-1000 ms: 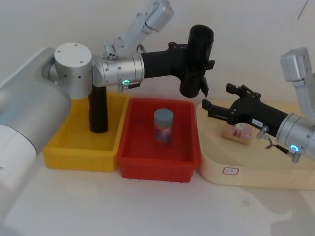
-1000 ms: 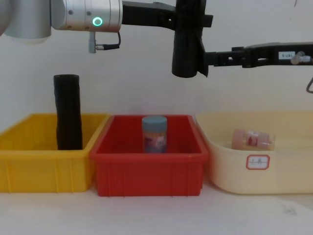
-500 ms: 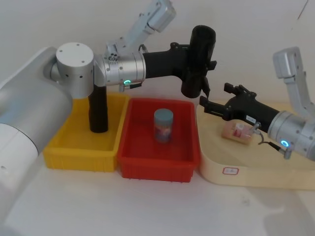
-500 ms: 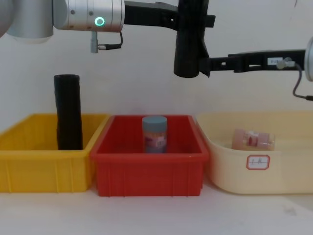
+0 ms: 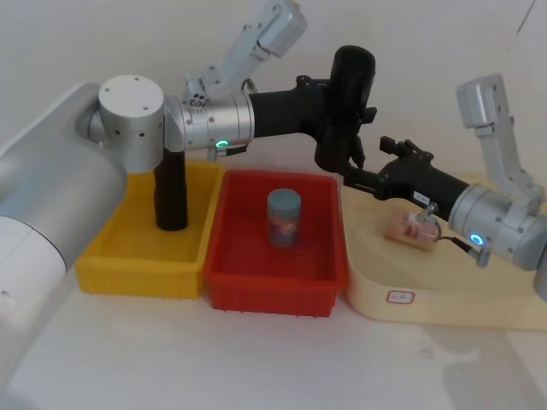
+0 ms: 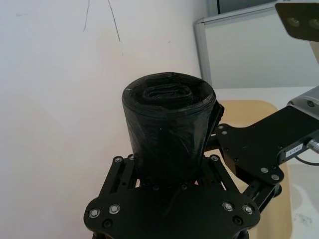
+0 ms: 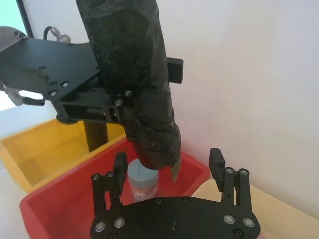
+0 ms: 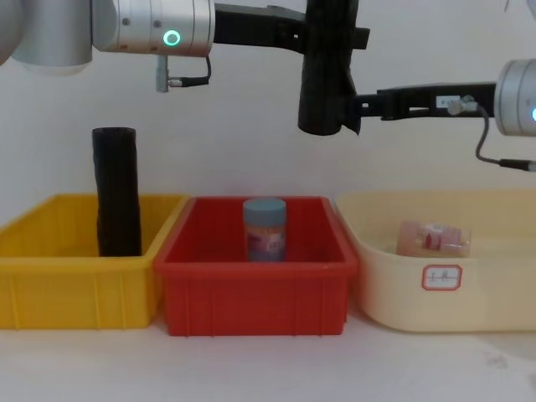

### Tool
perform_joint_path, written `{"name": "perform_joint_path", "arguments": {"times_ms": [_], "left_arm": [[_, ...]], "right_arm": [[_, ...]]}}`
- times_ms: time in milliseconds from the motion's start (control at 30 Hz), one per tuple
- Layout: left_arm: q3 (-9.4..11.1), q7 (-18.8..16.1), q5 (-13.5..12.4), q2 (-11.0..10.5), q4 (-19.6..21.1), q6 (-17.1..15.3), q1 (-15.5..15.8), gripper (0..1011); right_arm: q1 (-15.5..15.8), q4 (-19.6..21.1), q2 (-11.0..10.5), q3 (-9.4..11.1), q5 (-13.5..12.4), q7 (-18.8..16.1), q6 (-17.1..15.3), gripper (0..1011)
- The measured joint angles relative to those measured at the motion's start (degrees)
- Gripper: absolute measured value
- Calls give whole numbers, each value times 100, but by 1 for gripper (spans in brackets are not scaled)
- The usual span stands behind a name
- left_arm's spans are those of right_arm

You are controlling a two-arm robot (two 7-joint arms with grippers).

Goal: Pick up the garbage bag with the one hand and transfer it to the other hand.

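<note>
High over the red bin, the left gripper clamps the bag upright; the right gripper waits spread wide at the bag's lower end.

Nothing legible anywhere. White, red-bordered sticker on cream tray front: marks too small to read. White strip along right tool: print unreadable likewise.

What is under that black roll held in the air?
Air, then the red bin with a blue-lidded jar inside. The left gripper holds the garbage bag above them, open right gripper beside it. The floor behind the jar is hidden.
</note>
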State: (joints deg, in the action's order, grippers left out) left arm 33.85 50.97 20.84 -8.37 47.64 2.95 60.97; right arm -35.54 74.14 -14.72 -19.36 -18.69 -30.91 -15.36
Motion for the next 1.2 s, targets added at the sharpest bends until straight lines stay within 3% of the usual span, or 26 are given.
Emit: {"name": "perform_joint_path", "arguments": {"times_ms": [633, 1200], "left_arm": [[11, -20, 7, -8, 20, -22, -9, 448], [5, -151, 51, 1, 34, -105, -31, 448]], "right_arm": [[-289, -436, 315, -94, -112, 168, 167, 1001], [-472, -733, 465, -177, -216, 187, 318, 1001]]}}
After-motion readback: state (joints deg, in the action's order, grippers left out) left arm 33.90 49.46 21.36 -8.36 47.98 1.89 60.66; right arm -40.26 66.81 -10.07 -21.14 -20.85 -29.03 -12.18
